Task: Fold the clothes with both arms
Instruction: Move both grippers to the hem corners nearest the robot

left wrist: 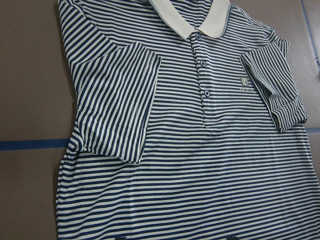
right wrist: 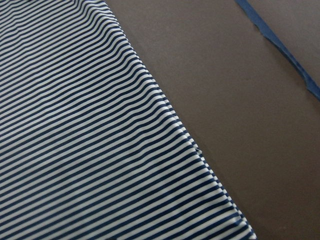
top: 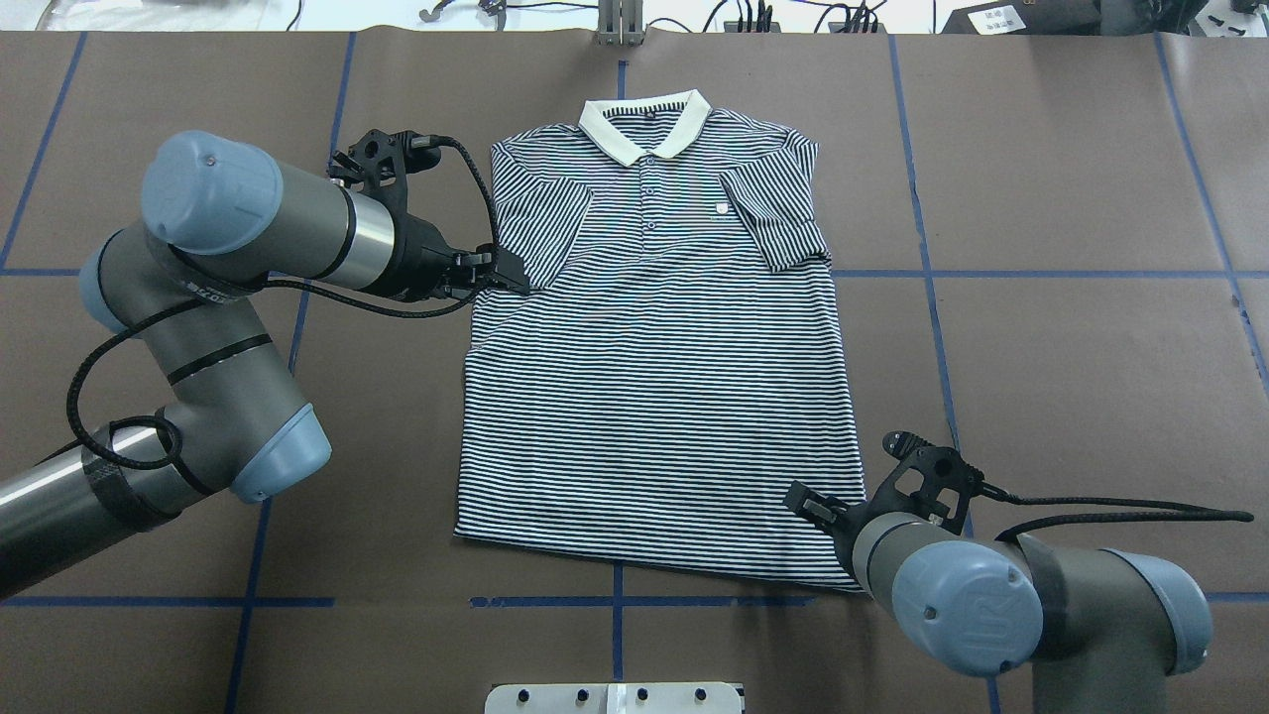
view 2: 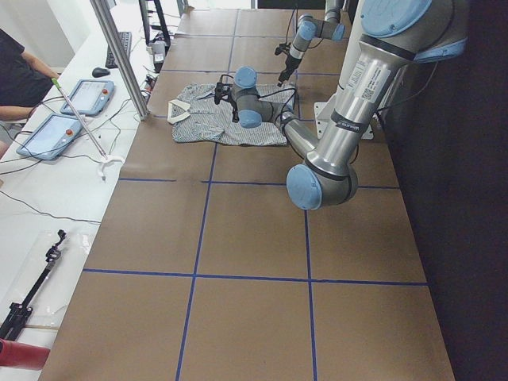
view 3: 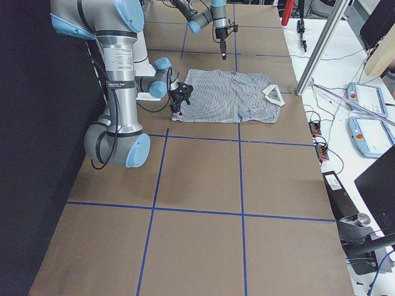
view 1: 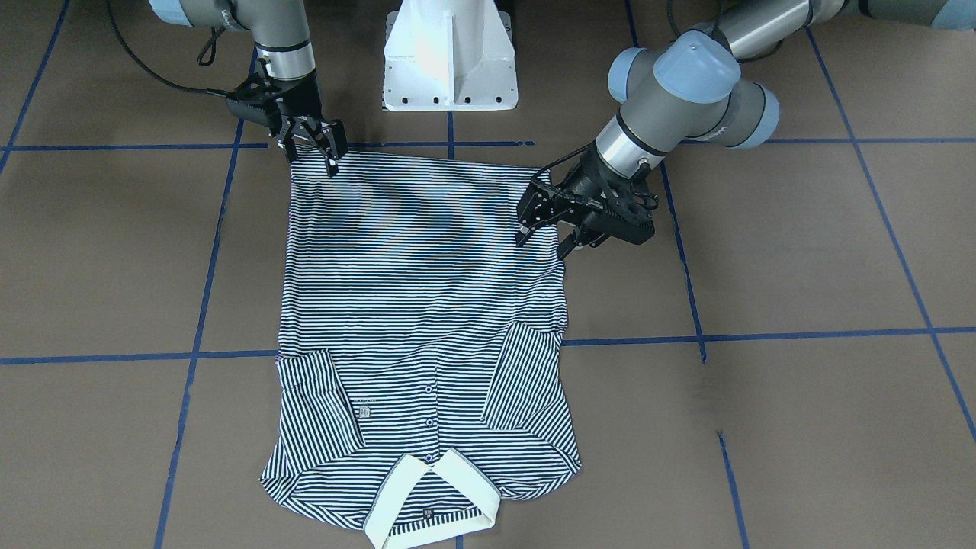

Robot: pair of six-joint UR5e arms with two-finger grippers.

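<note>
The navy-and-white striped polo shirt (view 1: 423,305) lies flat, front up, on the brown table, with both short sleeves folded inward over the chest. Its cream collar (top: 644,124) points away from the robot. My left gripper (view 1: 543,245) is open well above the shirt's side edge, roughly mid-body, just below the folded sleeve (top: 535,223). My right gripper (view 1: 313,160) is open over the hem corner nearest the robot. The left wrist view shows the shirt's chest and placket (left wrist: 202,90). The right wrist view shows the striped side edge (right wrist: 165,107). Only the left wrist view shows any fingertips.
The white pedestal base (view 1: 450,57) stands just behind the hem. Blue tape lines (view 1: 762,335) grid the brown table. A metal post (view 2: 119,55), tablets (view 2: 48,135) and a person's arm (view 2: 20,111) are on a white bench beyond the collar end.
</note>
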